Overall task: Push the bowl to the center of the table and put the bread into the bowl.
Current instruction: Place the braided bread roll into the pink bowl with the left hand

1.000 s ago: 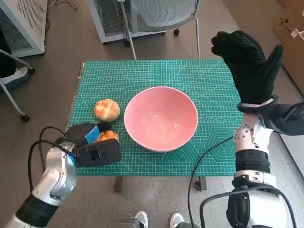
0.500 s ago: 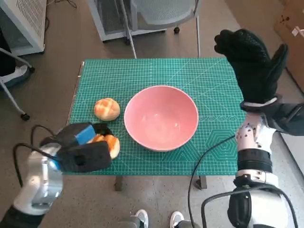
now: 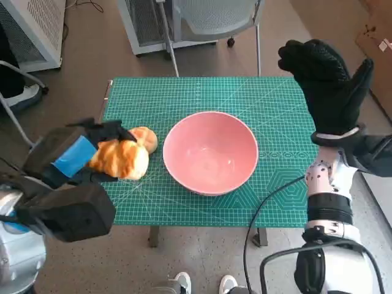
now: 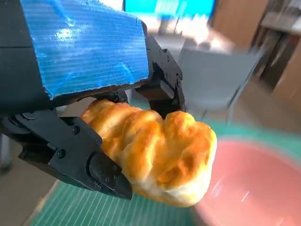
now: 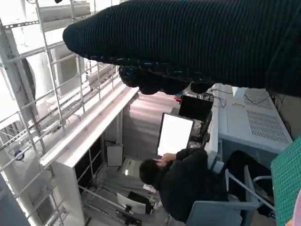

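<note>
— Where is the bread (image 3: 119,160)?
— In the left hand (image 3: 72,154), lifted off the table (image 3: 282,104) above its left edge. The wrist view shows the black fingers (image 4: 75,155) clamped on the loaf from both sides, its golden end sticking out toward the bowl (image 3: 211,152).

— And the bowl?
— Pink, upright, with nothing in it, at about the middle of the green mat (image 3: 184,95), a little nearer the front edge. The bread hangs to its left, not over it.

— Is there other bread?
— A round bun (image 3: 146,137) lies on the mat by the left edge, just beside the bowl's rim, partly hidden behind the held loaf.

— The right hand (image 3: 327,82)?
— Raised over the far right corner, gloved fingers spread, holding nothing and touching nothing.

— Anything else around?
— A chair (image 3: 211,18) stands beyond the far edge. In the right wrist view a person (image 5: 186,181) sits at a monitor (image 5: 174,134).
</note>
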